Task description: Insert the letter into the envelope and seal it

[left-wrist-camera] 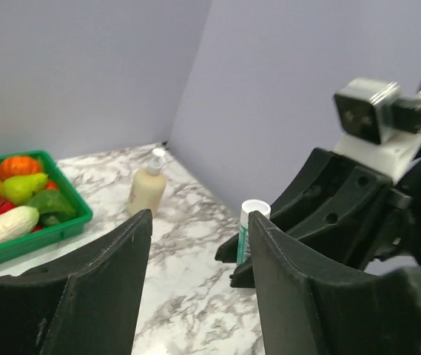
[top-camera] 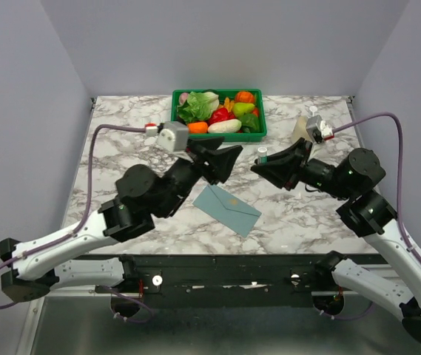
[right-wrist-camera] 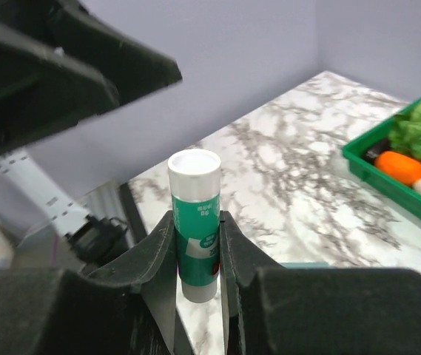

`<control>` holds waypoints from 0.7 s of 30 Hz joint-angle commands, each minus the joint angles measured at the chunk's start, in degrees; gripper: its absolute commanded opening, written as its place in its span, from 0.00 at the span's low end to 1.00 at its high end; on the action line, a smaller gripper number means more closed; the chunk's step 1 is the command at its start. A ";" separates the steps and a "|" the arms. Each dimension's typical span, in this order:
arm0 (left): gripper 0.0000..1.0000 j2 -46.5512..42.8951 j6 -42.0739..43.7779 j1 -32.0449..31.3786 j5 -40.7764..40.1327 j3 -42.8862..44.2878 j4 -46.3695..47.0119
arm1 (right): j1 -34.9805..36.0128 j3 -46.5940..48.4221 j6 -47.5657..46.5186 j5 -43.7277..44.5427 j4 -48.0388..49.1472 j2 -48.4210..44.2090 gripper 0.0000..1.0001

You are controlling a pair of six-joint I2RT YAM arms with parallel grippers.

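Envelope (top-camera: 227, 209) lies flat on the tabletop (top-camera: 121, 140), near the middle of its near edge, gold mark facing up. My left gripper (left-wrist-camera: 200, 218) hangs raised beyond it, fingers spread, holding nothing. My right gripper (right-wrist-camera: 197, 225), opposite, pinches an upright green-and-white glue stick (right-wrist-camera: 194, 185).

L claw (left-wrist-camera: 199, 222) open, empty, facing R claw (right-wrist-camera: 197, 225), which pinches glue stick (right-wrist-camera: 194, 194) upright; both arms raised.

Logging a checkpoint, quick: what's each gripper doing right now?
Left gripper: open, holding nothing.
Right gripper: closed on the glue stick, held upright.
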 commanded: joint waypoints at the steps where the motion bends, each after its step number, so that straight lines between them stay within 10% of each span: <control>1: 0.63 -8.66 -1.84 0.02 10.66 -4.52 5.01 | 0.04 1.37 3.35 -13.50 -1.71 -2.51 0.01; 8: 0.63 -11.50 -5.79 0.11 22.52 -6.37 5.71 | 0.04 1.02 9.15 -28.97 2.51 -4.26 0.01; 21: 0.66 -4.82 -7.90 0.11 29.49 -6.12 10.98 | 0.04 0.06 10.74 -29.69 2.87 -5.23 0.01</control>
